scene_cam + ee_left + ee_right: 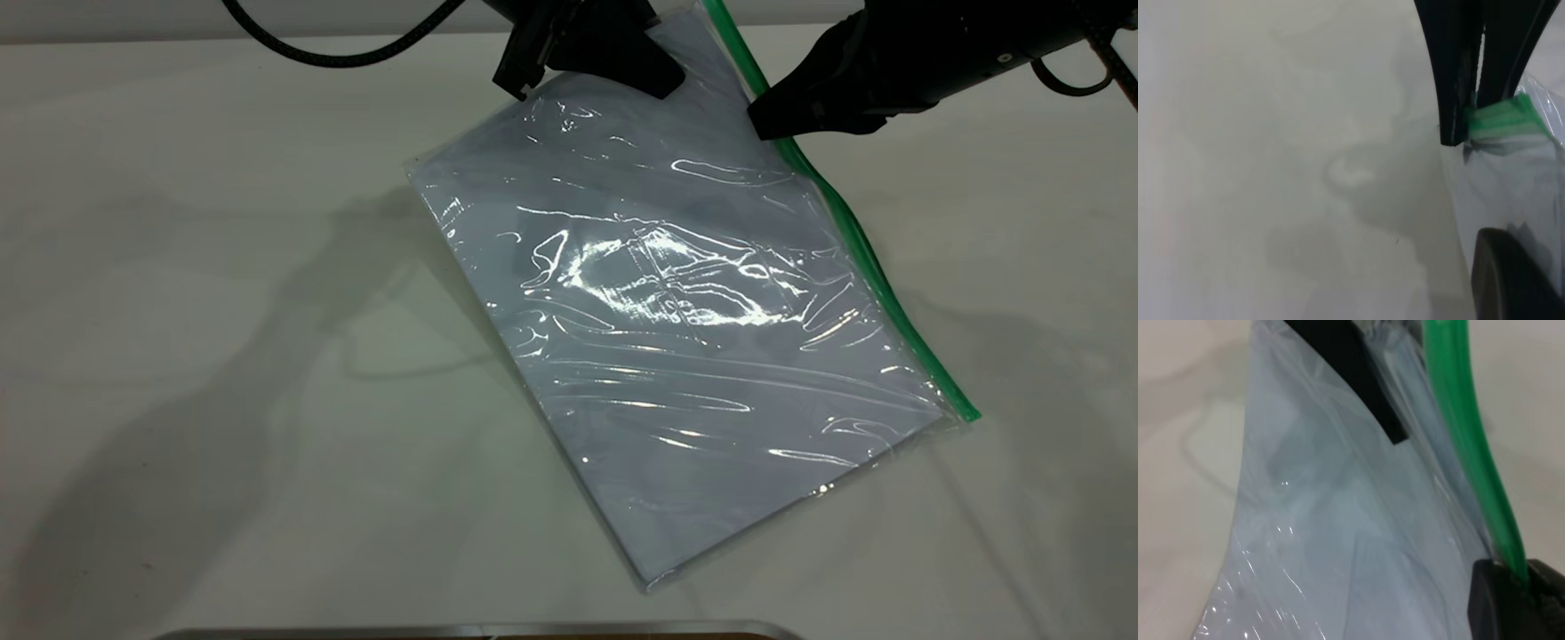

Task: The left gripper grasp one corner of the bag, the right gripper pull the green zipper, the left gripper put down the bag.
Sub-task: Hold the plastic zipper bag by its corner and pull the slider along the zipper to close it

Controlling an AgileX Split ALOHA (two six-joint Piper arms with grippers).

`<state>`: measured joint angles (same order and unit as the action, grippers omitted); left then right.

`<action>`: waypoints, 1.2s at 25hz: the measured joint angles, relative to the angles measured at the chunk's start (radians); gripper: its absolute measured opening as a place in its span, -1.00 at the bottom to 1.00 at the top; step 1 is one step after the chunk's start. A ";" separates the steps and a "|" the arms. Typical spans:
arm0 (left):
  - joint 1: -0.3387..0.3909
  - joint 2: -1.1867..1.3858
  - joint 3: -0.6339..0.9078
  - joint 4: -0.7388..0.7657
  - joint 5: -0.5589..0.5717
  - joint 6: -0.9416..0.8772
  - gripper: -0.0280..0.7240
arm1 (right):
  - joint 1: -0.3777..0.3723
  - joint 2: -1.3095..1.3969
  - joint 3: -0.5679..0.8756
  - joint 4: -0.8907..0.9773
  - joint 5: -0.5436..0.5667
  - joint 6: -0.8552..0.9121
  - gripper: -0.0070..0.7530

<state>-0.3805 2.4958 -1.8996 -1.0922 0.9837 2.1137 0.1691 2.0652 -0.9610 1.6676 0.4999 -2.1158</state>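
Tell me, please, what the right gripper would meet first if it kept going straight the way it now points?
Nothing new, probably: the right gripper already sits on the green zipper. Beyond it lies the bag, then likely the left gripper, though depth is unclear.

White worktop point(222, 267) with a grey-edged strip at its near side

The worktop is plain, pale and matte, crossed by soft grey shadows on the left and right. A thin metallic-looking edge point(480, 629) shows at the near border, with a brownish surface just in front of it; what it belongs to cannot be told
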 joint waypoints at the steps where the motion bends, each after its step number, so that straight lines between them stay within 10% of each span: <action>1: 0.001 0.000 -0.003 0.002 0.001 -0.001 -0.79 | 0.000 0.006 0.000 0.000 0.000 0.000 -0.89; 30: 0.052 0.000 -0.064 0.049 0.083 0.000 -0.79 | -0.001 0.046 0.009 -0.022 -0.169 0.000 -0.88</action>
<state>-0.3281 2.4957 -1.9632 -1.0433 1.0669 2.1137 0.1682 2.1114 -0.9519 1.6455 0.3310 -2.1158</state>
